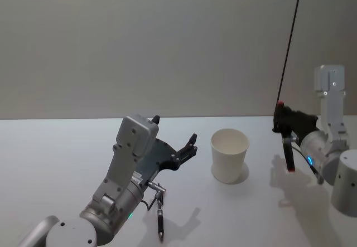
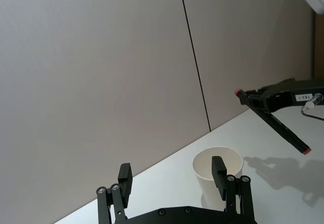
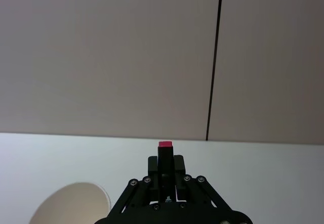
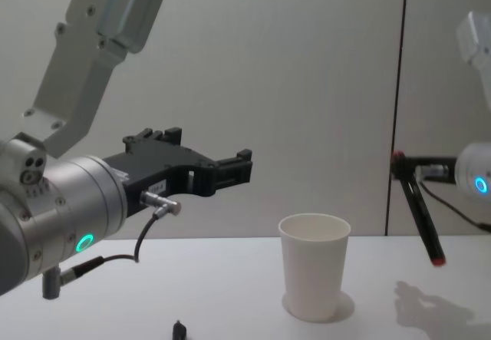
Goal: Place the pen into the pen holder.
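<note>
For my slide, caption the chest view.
Right gripper holds pen aloft right of cup; open left gripper raised at left.

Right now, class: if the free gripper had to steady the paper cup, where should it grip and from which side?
Probably the cup wall just below the rolled rim, from its left, where the open left gripper hovers. It stands upright; the right gripper holds the pen on its right.

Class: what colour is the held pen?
The pen is black with red ends; the chest view shows it best.
</note>
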